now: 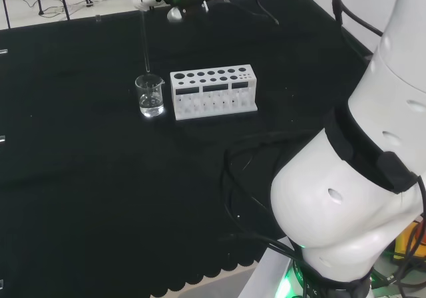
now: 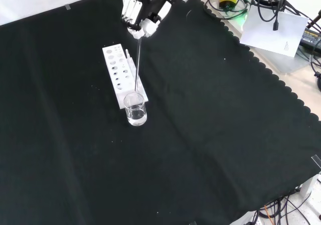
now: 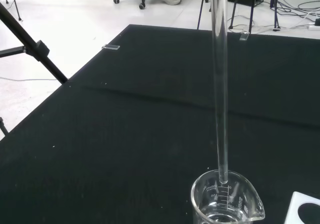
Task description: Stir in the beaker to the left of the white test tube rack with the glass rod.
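The robot hand (image 2: 142, 15) has its fingers curled round the top of the glass rod (image 2: 137, 64), holding it upright so its tip is just above the beaker (image 2: 136, 109) beside the rack (image 2: 118, 69)

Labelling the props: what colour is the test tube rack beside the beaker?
White, seen best in the head view: the rack beside the beaker.

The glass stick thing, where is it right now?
In the front view, the glass rod hangs from the hand by the white test tube rack, its lower tip at the mouth of the beaker.
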Motion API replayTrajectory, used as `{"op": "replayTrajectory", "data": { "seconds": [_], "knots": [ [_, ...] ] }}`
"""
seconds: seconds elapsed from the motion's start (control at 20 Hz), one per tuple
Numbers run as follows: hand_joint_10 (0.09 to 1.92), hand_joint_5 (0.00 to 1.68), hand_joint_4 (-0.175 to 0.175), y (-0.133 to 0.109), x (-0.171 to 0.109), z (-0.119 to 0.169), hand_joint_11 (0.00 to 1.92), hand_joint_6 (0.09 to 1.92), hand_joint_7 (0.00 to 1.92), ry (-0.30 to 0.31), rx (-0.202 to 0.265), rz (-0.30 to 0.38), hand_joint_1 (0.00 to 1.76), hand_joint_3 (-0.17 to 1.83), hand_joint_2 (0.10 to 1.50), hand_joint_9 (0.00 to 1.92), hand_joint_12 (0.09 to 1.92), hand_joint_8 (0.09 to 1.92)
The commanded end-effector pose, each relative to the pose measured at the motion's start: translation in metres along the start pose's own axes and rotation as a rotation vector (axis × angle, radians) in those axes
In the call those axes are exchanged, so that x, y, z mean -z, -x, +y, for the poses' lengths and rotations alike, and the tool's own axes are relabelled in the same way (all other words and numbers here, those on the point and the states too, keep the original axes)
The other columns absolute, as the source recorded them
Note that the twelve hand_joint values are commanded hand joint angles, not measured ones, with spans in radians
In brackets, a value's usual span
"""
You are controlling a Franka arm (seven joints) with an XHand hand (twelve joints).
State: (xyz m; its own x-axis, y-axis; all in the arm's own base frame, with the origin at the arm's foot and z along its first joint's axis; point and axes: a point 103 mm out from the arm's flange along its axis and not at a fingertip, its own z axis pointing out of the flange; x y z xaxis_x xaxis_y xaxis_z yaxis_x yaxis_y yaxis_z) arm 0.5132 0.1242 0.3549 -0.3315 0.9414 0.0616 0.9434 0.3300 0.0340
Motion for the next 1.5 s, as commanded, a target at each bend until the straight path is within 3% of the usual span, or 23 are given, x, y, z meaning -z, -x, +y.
{"op": "replayTrajectory", "data": {
  "seconds": [0.05, 0.95, 1.4, 1.5],
  "knots": [
    [1.44, 0.79, -0.175, 0.006, -0.008, 0.012, 1.54, 0.85, 0.86, -0.007, 0.011, -0.003, 1.38, 0.0, 1.16, 0.93, 0.68, 1.22],
    [1.45, 0.79, -0.175, 0.01, -0.061, 0.025, 1.54, 0.86, 0.86, -0.063, 0.055, -0.013, 1.38, 0.0, 1.16, 0.93, 0.68, 1.22],
    [1.45, 0.79, -0.175, 0.011, -0.091, 0.036, 1.54, 0.86, 0.86, -0.104, 0.103, -0.022, 1.38, 0.0, 1.16, 0.93, 0.68, 1.22],
    [1.16, 0.99, -0.175, 0.007, -0.095, 0.036, 1.57, 0.66, 1.08, -0.107, 0.117, -0.03, 1.33, -0.04, 1.1, 1.29, 0.66, 1.03]
  ]
}}
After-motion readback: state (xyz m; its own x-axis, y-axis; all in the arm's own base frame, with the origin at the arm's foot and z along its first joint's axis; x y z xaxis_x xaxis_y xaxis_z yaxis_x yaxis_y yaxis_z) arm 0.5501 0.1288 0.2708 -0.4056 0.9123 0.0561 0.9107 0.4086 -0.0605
